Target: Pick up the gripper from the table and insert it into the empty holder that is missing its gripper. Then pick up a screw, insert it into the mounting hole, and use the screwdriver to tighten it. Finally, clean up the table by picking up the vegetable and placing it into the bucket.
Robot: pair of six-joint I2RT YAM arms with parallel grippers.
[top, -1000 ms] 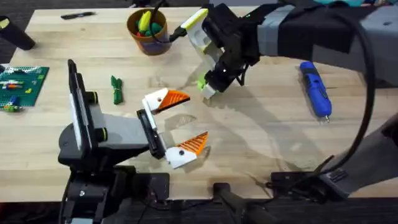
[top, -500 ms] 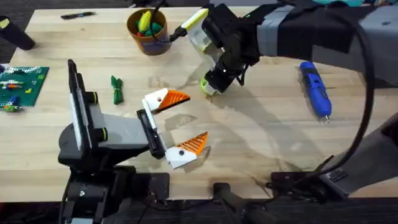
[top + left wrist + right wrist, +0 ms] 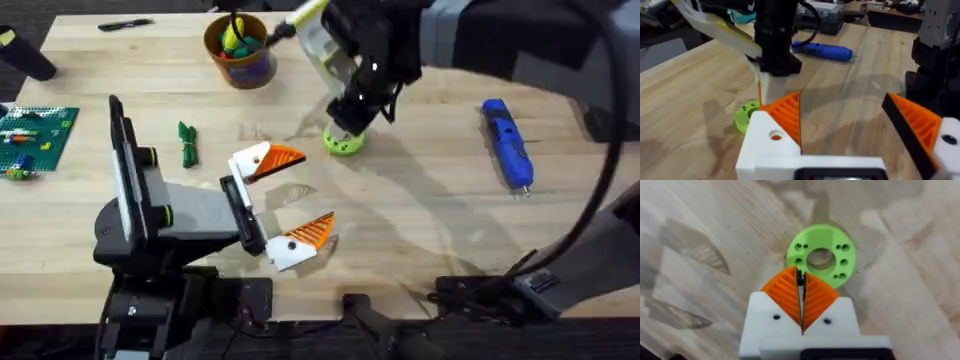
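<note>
- The vegetable [image 3: 187, 143] lies on the table [image 3: 420, 230] left of the left gripper [image 3: 290, 202], whose fingers we see spread wide.
- The screwdriver [image 3: 507, 142] rests far right; the bucket [image 3: 236, 46] stands at the back.
- The right gripper [image 3: 801, 296] hangs just above a lime-green disc [image 3: 821, 255], pads pressed together, seemingly on nothing.

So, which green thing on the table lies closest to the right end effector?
The lime-green disc, a flat ring with holes, directly below the right end effector. The dark green vegetable lies far off, beside the left arm.
</note>
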